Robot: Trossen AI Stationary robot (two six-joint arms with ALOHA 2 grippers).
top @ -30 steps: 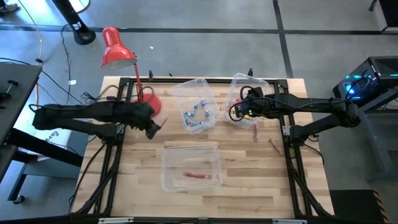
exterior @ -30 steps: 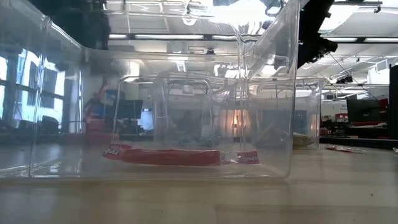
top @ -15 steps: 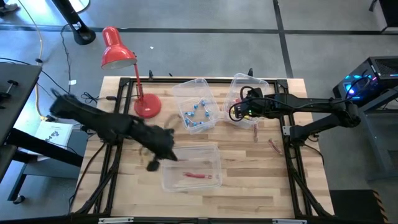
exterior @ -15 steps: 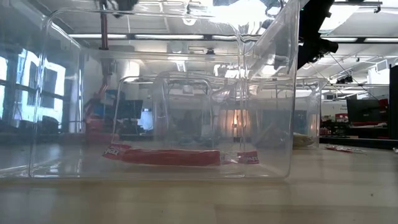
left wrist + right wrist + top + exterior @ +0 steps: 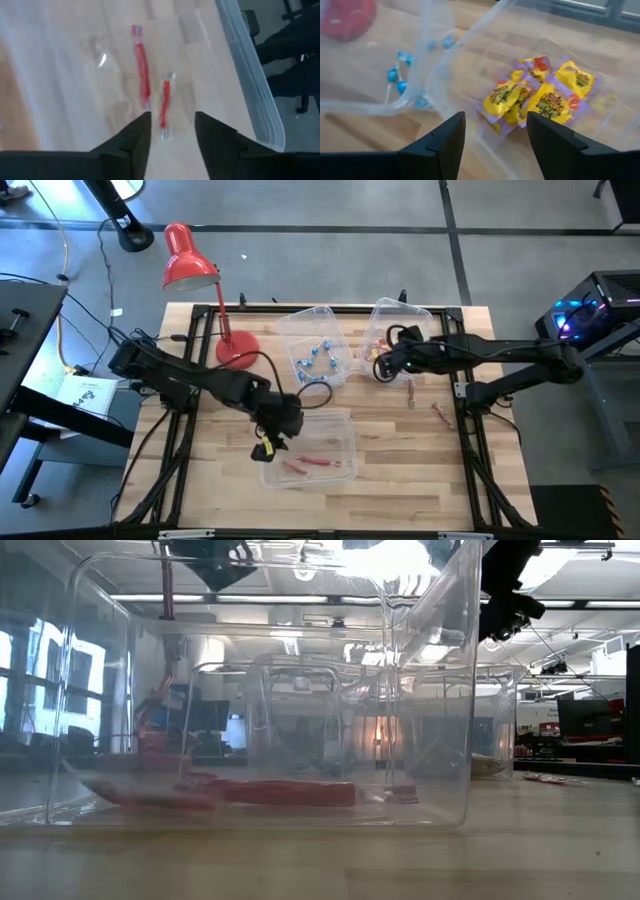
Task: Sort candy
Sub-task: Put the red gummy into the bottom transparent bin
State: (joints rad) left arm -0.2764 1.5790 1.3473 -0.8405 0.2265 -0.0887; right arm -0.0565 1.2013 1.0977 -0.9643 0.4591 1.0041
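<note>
Two slim red sticks (image 5: pixel 144 75) lie flat in the near bin. Blue twist-wrapped pieces (image 5: pixel 315 360) fill another. Yellow packets (image 5: pixel 540 95) are heaped in the third, and two red sticks (image 5: pixel 441 415) lie loose on the table.

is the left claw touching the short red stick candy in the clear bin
Apart. The left wrist view shows the left claw open, with the short red stick candy seen between its fingers but lying below in the clear bin.

near bin (image 5: pixel 345 425): two sticks (image 5: pixel 318 464) inside | lamp (image 5: pixel 190 265) behind, left | two bins (image 5: pixel 300 320) behind

Red sticks (image 5: pixel 143 75), blue twists (image 5: pixel 395 75), yellow packets (image 5: pixel 540 97) — purple-edged, seemingly.
</note>
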